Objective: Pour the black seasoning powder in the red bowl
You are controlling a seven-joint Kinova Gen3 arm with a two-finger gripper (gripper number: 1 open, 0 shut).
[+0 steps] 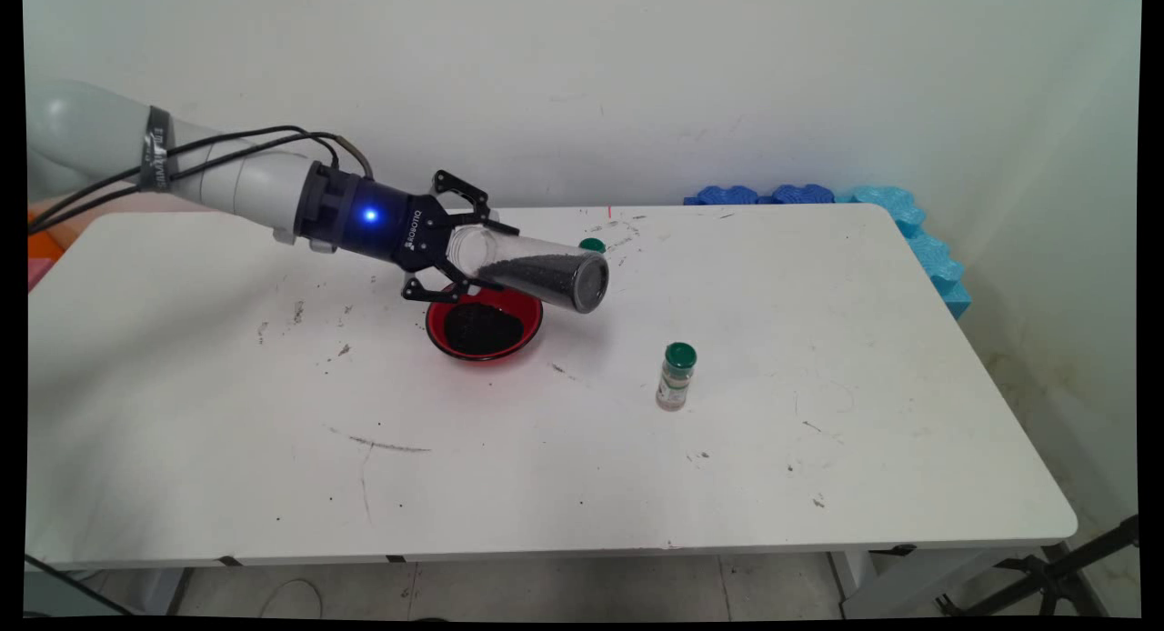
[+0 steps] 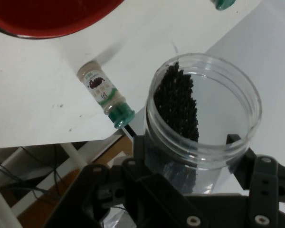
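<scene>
While tilted, jar [image 1: 536, 272] sits in gripper [image 1: 459, 249]

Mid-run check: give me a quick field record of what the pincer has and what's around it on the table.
pincer: shut on clear jar
clear jar: held tilted, near horizontal, above the bowl's far edge; black granules inside
red bowl: on white table, black granules in it
spice bottle: upright, green cap, right of bowl, untouched
second green-capped bottle: on table behind jar

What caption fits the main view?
Claw holds a tilted clear jar of black grains above a red bowl.
</scene>
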